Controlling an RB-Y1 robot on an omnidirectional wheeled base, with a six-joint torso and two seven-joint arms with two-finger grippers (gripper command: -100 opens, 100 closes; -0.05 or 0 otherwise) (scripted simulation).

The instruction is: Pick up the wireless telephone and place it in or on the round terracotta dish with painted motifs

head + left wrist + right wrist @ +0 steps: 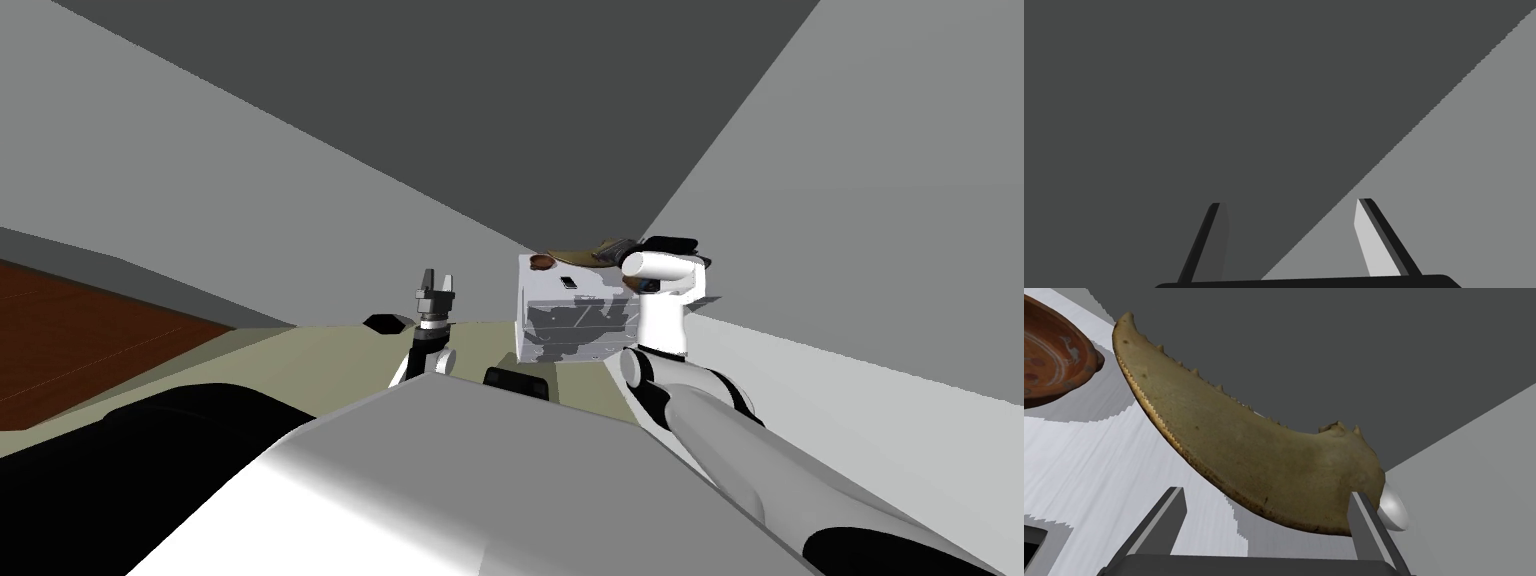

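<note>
Hovering above the white cabinet (575, 330), the right gripper (1266, 493) spreads its fingers wide and empty before a tan serrated crescent (1249, 448), while the small black telephone (568, 282) lies flat on the cabinet's top near the painted terracotta dish (1051, 353), and the left gripper (437, 283), off to the side, gapes empty too.

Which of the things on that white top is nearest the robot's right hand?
The tan, saw-edged curved piece, just past the right gripper; the painted reddish dish sits farther off.
</note>
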